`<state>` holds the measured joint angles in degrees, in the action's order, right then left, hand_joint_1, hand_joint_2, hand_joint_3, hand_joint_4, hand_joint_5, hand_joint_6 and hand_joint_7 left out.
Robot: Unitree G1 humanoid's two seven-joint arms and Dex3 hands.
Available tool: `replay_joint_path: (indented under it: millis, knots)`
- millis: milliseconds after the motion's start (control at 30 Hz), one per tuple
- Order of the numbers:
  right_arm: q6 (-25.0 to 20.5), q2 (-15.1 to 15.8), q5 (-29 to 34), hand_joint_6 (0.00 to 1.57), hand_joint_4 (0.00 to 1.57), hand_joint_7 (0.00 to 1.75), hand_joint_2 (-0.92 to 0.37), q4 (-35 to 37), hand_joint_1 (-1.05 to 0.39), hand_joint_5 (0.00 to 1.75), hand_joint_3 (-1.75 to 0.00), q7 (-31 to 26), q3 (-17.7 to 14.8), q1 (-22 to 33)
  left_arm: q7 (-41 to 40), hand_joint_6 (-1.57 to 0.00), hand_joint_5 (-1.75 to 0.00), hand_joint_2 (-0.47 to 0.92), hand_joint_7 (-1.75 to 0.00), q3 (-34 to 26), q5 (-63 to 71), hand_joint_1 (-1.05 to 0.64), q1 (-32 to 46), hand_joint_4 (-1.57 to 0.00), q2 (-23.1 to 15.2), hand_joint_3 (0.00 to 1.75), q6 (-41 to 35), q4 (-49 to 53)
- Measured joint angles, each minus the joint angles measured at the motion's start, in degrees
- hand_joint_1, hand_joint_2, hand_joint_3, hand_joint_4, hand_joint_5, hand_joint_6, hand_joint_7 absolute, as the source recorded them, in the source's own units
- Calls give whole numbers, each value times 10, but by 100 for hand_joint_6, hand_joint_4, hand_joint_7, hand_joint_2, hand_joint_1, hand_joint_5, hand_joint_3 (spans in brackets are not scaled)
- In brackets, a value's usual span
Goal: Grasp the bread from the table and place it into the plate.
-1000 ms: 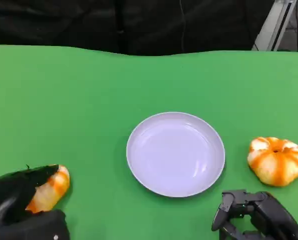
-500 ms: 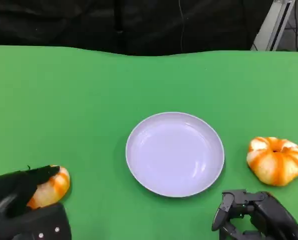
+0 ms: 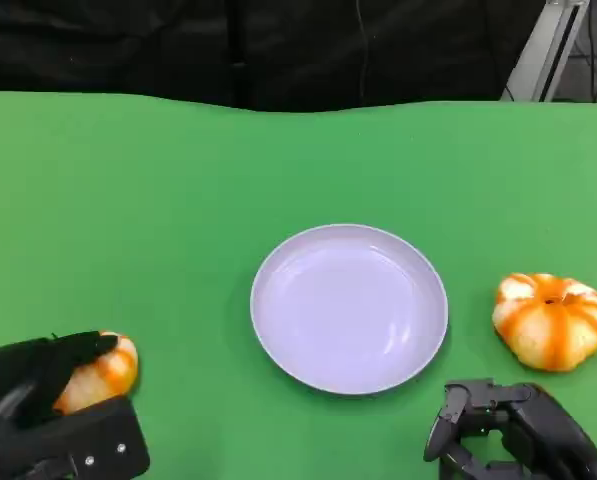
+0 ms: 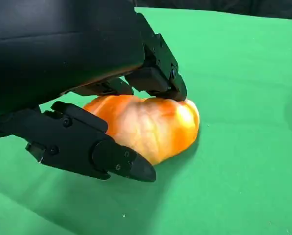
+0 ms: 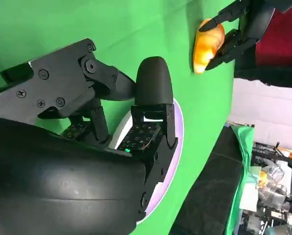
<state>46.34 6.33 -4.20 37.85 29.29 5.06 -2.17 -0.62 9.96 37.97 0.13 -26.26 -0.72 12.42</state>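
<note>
- Head view: white plate (image 3: pixel 349 307) sits mid-table on the green table (image 3: pixel 178 200), nothing in it. Left hand (image 3: pixel 38 385) at the near left edge, fingers open over an orange-glazed bread (image 3: pixel 100 370) lying on the cloth, well apart from the plate. A second, round striped bread (image 3: pixel 551 320) lies right of the plate, near but not touching it. Right hand (image 3: pixel 503 430) below it, fingers curled in, holding nothing.
- Left wrist view: left hand (image 4: pixel 111 122) open around the bread (image 4: pixel 150 125), fingers above and below; bread touches the table.
- Right wrist view: right hand (image 5: pixel 136 127) curled, empty, over the plate rim (image 5: pixel 177 137); far bread (image 5: pixel 207 44) between the open left fingers.
</note>
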Motion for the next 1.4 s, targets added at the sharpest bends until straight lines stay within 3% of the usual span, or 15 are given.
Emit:
replay_joint_path:
  millis: [200,233,267,300,367,567,1100,1400]
  knots:
    - [-1,0,0,88,86,113,-67,-1,-11,143,-88,0,0,0,-4,-79,-3,80,-1,4,0,-18,0,-80,0,0,-6,-1]
    - [-1,0,0,88,85,113,-67,-1,-11,143,-88,0,0,0,-4,-77,-76,80,-60,4,0,-12,0,-78,0,0,-6,-1]
    - [-1,0,0,88,85,113,-67,-1,-11,143,-88,0,0,0,-10,-67,-134,81,-115,4,-1,-8,0,-69,1,0,-7,-1]
    - [-1,0,0,88,85,113,-67,-1,-11,143,-87,0,0,0,-24,-65,-154,80,-136,3,-3,-7,0,-69,6,0,-6,-1]
    - [-1,0,0,88,85,113,-67,-1,-11,143,-87,1,0,0,-66,-61,-170,80,-154,-9,-17,-8,3,-68,23,0,11,2]
    - [0,0,0,88,86,113,-67,3,-11,143,-86,0,0,0,-126,-62,-175,79,-154,-17,-39,-5,16,-69,43,1,53,6]
    - [5,-2,5,88,85,114,-68,13,-10,144,-86,-5,0,-2,-174,-61,-175,82,-152,-15,-24,-6,27,-69,47,1,96,-2]
    - [10,-6,6,88,85,115,-68,15,-11,144,-87,-5,1,-4,-182,-60,-175,82,-152,-15,-14,-3,58,-66,53,1,123,-103]
